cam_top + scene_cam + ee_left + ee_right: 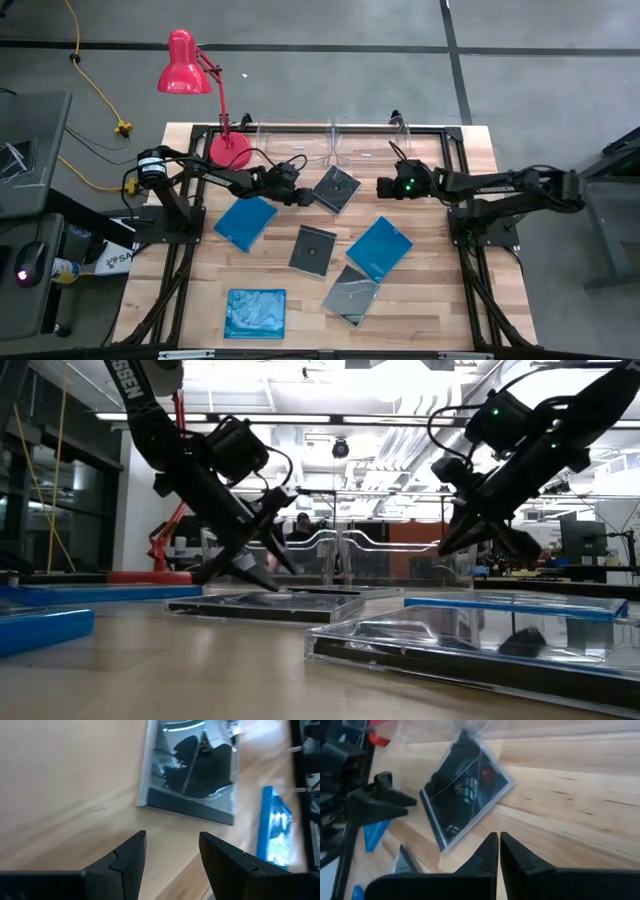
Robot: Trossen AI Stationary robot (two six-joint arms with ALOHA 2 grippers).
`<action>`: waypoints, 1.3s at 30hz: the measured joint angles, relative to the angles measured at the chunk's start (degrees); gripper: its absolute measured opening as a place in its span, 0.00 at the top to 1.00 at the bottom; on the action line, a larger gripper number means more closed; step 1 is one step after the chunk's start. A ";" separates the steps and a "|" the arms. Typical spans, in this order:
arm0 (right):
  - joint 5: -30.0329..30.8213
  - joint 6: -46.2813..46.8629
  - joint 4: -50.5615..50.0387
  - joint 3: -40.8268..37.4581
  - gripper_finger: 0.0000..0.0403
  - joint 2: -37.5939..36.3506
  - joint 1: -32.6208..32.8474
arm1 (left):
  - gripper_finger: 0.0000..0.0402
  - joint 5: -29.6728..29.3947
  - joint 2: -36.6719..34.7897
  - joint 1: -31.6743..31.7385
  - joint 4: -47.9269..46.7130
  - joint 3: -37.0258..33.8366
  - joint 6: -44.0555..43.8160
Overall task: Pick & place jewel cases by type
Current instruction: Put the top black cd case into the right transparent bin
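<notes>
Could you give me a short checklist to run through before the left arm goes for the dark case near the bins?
1. Left gripper open: ok, fingers spread with nothing between them.
2. Dark case free of other cases: ok, it lies alone on the table.
3. Left gripper lined up: ok, just beside the case's left edge.
4. Right gripper out of the way: not ok, shut and empty, close on the case's other side.
5. Clear bins empty: ok, nothing in them.
</notes>
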 joint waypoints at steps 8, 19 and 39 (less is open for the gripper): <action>-0.85 -1.96 2.19 0.00 0.86 4.44 -0.89 | 0.55 -3.66 -0.20 -0.04 -2.13 0.07 -4.53; -0.93 -2.27 10.94 0.00 0.53 10.14 -3.42 | 0.55 -6.62 -0.17 -0.04 -2.29 0.07 -6.26; -4.06 -0.11 21.44 5.38 0.43 26.10 -4.41 | 0.55 -12.39 -0.02 -0.04 -2.11 0.02 -7.54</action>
